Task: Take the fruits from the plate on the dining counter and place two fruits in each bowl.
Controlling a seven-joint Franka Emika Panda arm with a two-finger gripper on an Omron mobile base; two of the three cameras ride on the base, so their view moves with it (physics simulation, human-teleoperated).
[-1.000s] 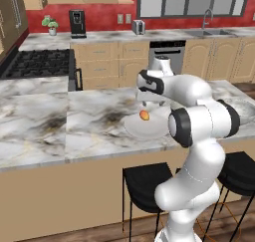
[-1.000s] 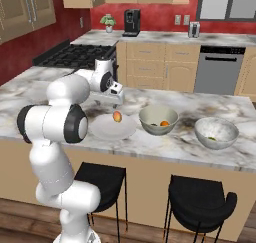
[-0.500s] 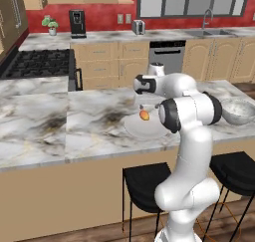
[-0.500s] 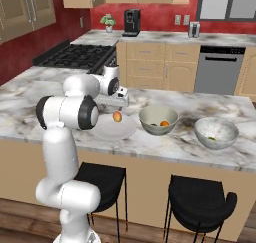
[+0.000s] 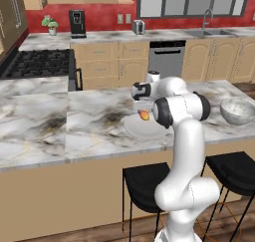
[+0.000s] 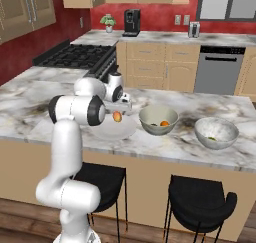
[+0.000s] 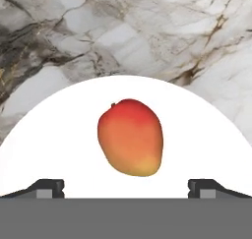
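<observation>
So the dining counter is a long slab of white-grey marbled stone with dark smoky smudges, over a flat tan wooden base; two black square-seated stools sit tucked under its near edge. Taking the plate as the landmark: it's a round, shallow, plain white disc, smooth and matte, lying flat on the stone. Just beside the plate, on the far side from the arm, is a deep round grey-green bowl with something small and orange showing inside; past that one, farther from the plate, is the speckled grey-white bowl, same deep rounded shape, with a tiny greenish bit at the bottom. On the plate itself lies the peach-coloured fruit, a smooth egg-like shape, red at one end fading to orange-yellow at the other, with a little dark stem nub; it rests on the white surface towards the plate's far edge. The gripper hangs right over the plate with its two small dark finger tips spread wide, one on each side of the fruit, not touching it; nothing is held.
</observation>
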